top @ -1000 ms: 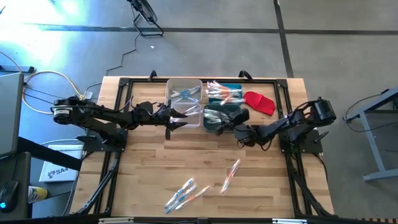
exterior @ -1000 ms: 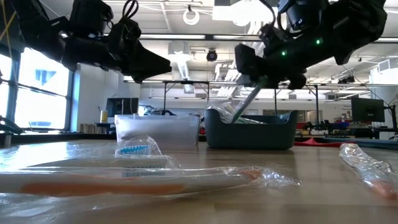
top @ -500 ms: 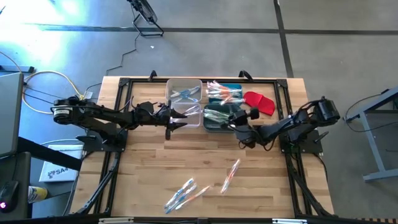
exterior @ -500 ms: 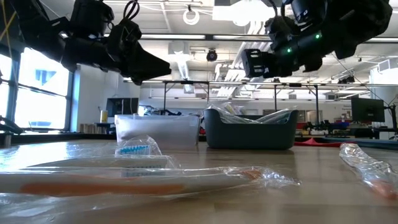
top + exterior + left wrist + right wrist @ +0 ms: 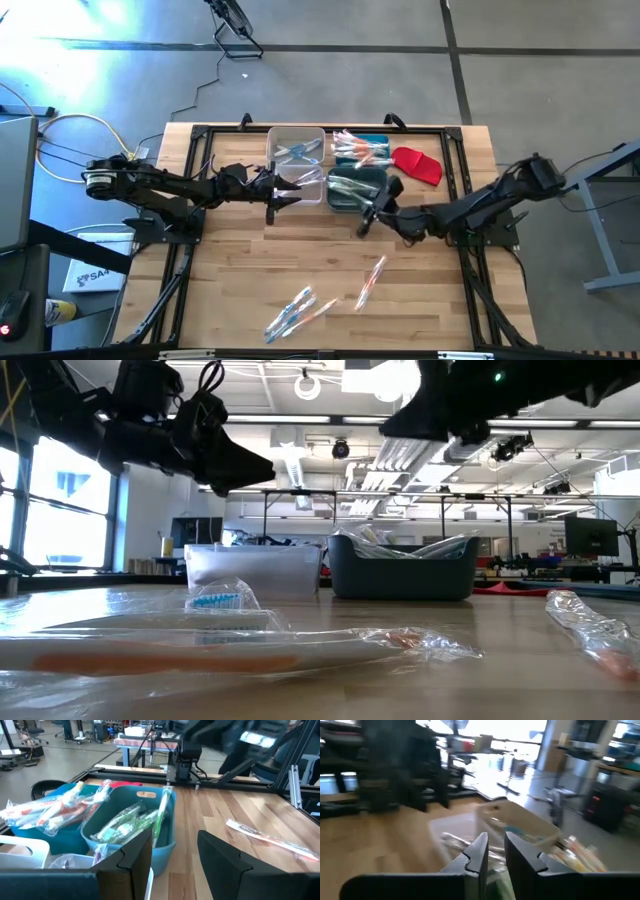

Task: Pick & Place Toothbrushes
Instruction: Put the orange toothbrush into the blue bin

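The right gripper (image 5: 366, 222) now hangs over bare wood just in front of the dark teal bin (image 5: 352, 190), whereas a second ago it was above that bin with a wrapped brush slanting out beneath it, and half a second ago it was still above the rim. Its arm has stretched out flatter across the table, with the far end shifted toward the table's right edge. In the right wrist view its two fingers (image 5: 479, 851) stand close together with only a narrow slit between them and nothing in it, narrower than a second ago. From table height only a dark blurred mass shows at the top where the right arm was plainly visible earlier. The left gripper (image 5: 283, 190) has not moved: it hovers at the near edge of the clear bin (image 5: 297, 146), its fingers (image 5: 137, 852) apart and empty. The toothbrushes (image 5: 301, 312) lie as before: a cluster in wrappers at the front of the table, one more (image 5: 371, 282) just to their right, some in the clear bin, a pile in the blue tray (image 5: 362, 148) at the back, and green-tinted ones filling the dark teal bin. The red cloth piece (image 5: 418, 164) rests unchanged beside the tray.
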Available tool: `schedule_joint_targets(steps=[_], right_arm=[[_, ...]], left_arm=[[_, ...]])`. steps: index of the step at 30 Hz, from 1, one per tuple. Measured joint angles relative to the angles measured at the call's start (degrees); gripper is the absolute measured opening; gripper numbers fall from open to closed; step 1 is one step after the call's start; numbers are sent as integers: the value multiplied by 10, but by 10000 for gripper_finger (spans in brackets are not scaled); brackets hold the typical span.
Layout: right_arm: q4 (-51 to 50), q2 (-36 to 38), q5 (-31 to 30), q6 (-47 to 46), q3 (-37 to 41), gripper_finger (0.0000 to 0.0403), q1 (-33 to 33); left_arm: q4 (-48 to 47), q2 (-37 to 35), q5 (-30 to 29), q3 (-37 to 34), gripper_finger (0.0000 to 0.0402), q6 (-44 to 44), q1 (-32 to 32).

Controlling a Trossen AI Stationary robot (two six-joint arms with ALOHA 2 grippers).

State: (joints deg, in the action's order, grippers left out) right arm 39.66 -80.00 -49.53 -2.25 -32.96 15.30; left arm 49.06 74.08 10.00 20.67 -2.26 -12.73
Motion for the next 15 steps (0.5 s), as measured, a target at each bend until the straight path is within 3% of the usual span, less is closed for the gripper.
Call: schedule_joint_targets(steps=[7, 15], right_arm=[[-99, 71, 120, 37, 0, 55, 31], [-250, 128, 188, 19, 0, 55, 58]], left_arm=[[-5, 0, 0, 0, 157, 0, 0], [-13, 0, 0, 0, 157, 0, 0]])
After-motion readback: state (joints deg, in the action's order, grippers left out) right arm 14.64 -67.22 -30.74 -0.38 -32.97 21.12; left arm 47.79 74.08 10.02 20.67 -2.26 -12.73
